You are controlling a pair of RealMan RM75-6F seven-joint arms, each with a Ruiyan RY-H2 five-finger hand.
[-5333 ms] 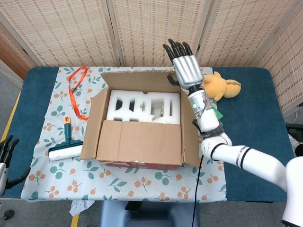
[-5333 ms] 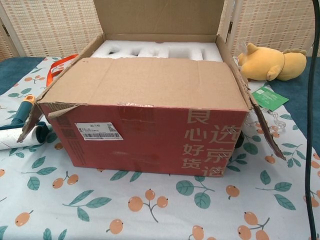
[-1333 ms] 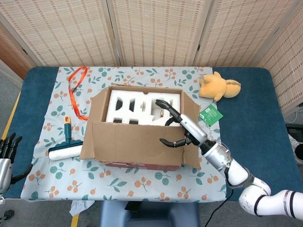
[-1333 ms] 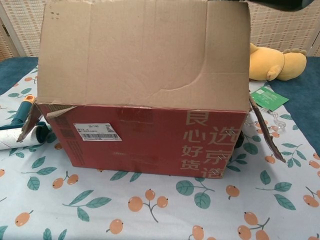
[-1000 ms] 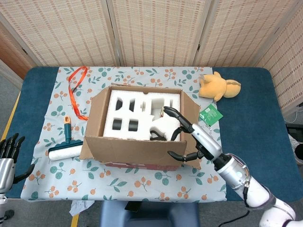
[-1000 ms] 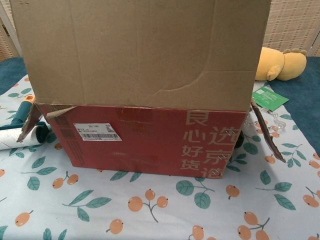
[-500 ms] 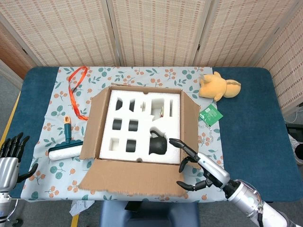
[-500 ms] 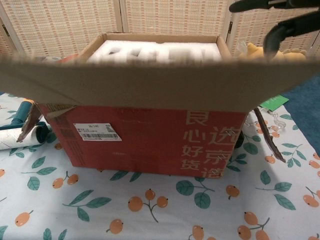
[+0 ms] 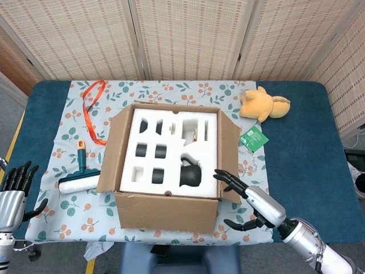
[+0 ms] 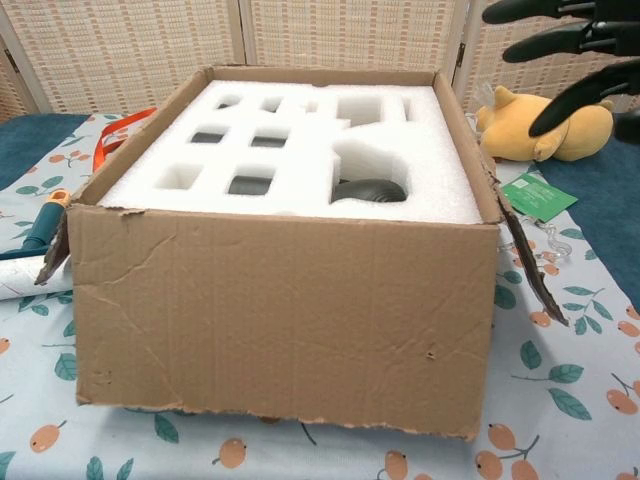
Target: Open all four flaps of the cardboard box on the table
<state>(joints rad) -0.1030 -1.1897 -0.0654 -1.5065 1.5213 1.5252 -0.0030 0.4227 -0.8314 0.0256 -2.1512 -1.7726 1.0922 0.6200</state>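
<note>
The right hand (image 9: 255, 208) is seen at the near right corner of the cardboard box (image 9: 166, 165), fingers spread and holding nothing, just clear of the cardboard. The left hand (image 9: 12, 194) is raised at the near left table edge, also spread and empty, well apart from the box.

The box is set mid-table on a leaf-and-fruit printed cloth (image 9: 68, 211). Its near flap (image 10: 280, 320) is folded down over the front wall. The left flap (image 9: 111, 151) and right flap (image 9: 230, 154) are angled outward. White foam packing (image 9: 171, 151) with cut-outs is exposed inside, and a dark rounded object (image 9: 190, 174) is seated in one recess.

A lint roller (image 9: 77, 182) is lying left of the box. An orange ribbon (image 9: 91, 108) is found farther back on the left, a green tag (image 9: 253, 137) to the right, and a yellow plush toy (image 9: 263, 103) beyond it.
</note>
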